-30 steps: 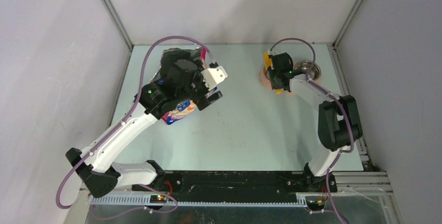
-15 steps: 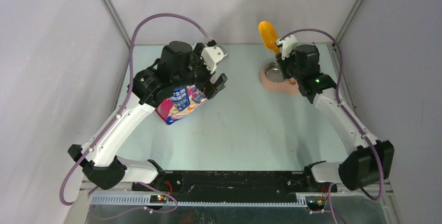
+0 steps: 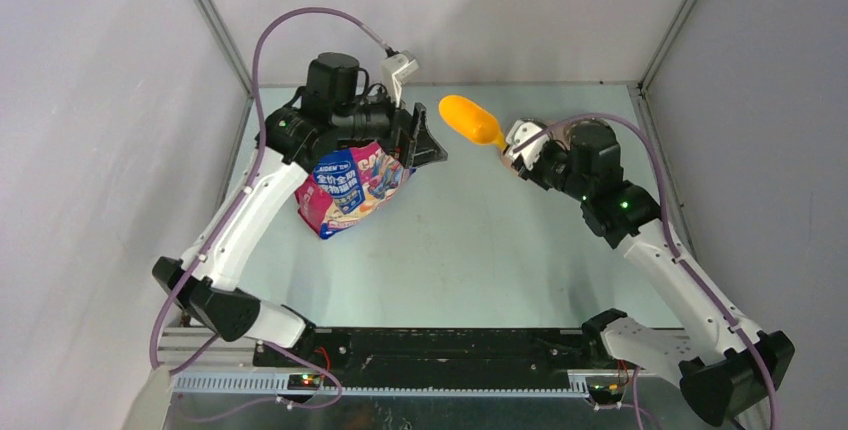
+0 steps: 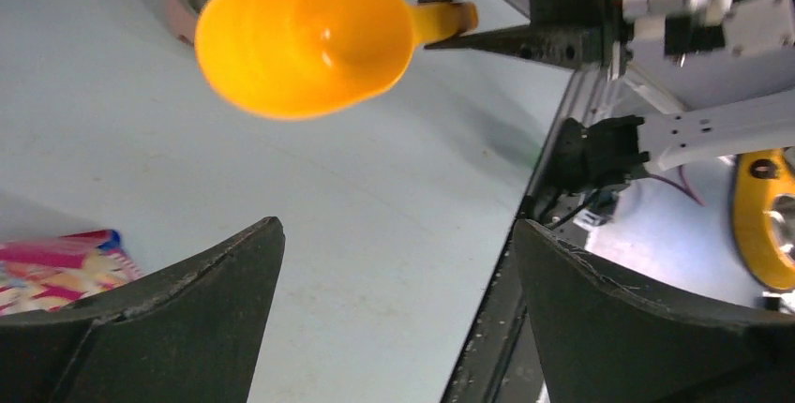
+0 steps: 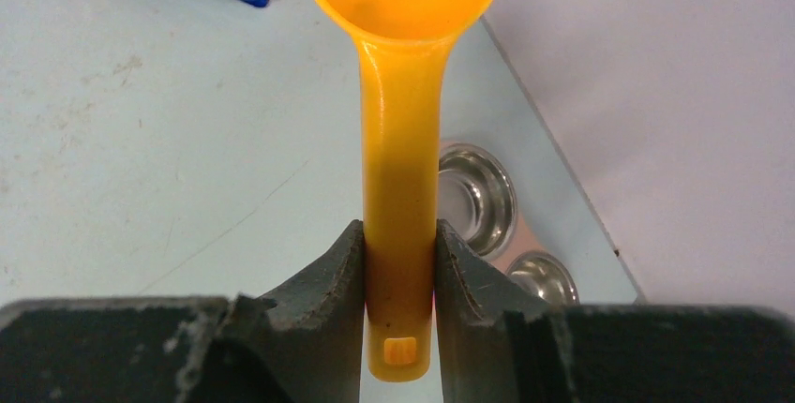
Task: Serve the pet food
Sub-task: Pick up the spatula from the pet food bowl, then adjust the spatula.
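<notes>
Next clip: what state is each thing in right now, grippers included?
Scoop: lifted off the table, held by its handle, empty.
Right gripper: shut on the Scoop's handle.
Left gripper: open, holding nothing.
Bag: on the table, not gripped; cannot tell whether it is open.
Steel bowls: no food visible in them.
Pet food: none in view.

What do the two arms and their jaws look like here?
The left arm and right arm share a build: white links, black joint housings, a small green light on each. A purple cable runs along each. The jaws are black, wedge-shaped and scuffed; a white camera mount tops the left wrist.
</notes>
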Motion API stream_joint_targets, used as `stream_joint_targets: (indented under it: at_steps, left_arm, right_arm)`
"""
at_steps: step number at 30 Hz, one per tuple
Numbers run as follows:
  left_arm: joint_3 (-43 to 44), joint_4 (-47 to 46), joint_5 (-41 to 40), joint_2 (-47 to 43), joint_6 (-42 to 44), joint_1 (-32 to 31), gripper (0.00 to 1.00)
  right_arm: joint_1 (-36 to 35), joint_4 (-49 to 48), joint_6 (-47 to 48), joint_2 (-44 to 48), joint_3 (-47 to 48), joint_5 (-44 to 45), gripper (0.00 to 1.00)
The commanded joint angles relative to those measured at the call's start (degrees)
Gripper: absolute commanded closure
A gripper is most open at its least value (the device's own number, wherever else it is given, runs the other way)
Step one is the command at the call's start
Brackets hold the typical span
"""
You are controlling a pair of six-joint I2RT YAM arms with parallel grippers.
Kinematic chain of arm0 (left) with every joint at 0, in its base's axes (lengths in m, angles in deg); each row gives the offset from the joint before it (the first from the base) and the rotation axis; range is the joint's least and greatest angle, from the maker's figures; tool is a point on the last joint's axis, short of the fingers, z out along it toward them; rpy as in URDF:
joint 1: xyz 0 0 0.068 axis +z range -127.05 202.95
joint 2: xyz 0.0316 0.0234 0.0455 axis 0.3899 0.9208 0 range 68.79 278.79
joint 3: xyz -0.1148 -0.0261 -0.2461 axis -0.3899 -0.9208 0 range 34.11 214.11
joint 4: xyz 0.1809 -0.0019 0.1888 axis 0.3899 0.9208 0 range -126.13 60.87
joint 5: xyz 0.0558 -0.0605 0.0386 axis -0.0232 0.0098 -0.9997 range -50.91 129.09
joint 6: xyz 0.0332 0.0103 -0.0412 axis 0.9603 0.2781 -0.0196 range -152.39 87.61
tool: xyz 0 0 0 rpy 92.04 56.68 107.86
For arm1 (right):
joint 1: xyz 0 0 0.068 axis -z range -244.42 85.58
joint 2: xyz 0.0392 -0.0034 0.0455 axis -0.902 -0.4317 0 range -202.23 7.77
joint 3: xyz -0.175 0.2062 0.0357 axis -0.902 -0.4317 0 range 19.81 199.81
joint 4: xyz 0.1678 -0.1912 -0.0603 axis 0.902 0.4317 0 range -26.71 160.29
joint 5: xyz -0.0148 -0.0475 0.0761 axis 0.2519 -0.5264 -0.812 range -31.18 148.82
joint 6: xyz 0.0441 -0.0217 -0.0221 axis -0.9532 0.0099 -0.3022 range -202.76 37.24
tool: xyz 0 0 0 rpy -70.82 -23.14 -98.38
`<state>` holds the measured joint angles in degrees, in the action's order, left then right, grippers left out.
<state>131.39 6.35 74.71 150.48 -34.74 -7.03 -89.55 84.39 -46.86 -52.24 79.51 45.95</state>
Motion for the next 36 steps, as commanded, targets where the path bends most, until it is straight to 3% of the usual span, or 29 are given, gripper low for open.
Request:
stream_joint_targets:
  at_steps: [1, 14, 25, 29, 34, 36]
  left_arm:
    - [-0.6, -3.9, 6.0, 1.1, -6.7, 0.1, 0.0]
    - [-4.2, -7.0, 3.8, 2.3, -11.5, 4.3, 0.02]
    - [-9.3, -12.4, 8.3, 3.0, -15.9, 6.5, 0.16]
    - [-9.8, -12.9, 9.0, 3.5, -16.3, 6.4, 0.24]
    - [-10.7, -13.3, 9.5, 3.6, -16.0, 6.2, 0.45]
    - [-10.7, -13.0, 9.1, 3.4, -15.4, 6.0, 0.49]
  right_arm:
    - [-1.9, -1.7, 5.5, 2.7, -2.3, 0.9, 1.0]
    - [-3.5, -3.3, 7.3, 5.7, -6.1, 1.2, 1.0]
    - [-7.8, -3.3, 7.3, 3.5, -6.1, 1.2, 1.0]
    - [-8.9, -3.9, 7.3, 2.8, -6.1, 2.2, 1.0]
    - [-10.0, -5.2, 7.6, 2.2, -6.7, 4.2, 1.0]
    - [-10.1, -5.8, 7.6, 2.0, -6.9, 4.8, 1.0]
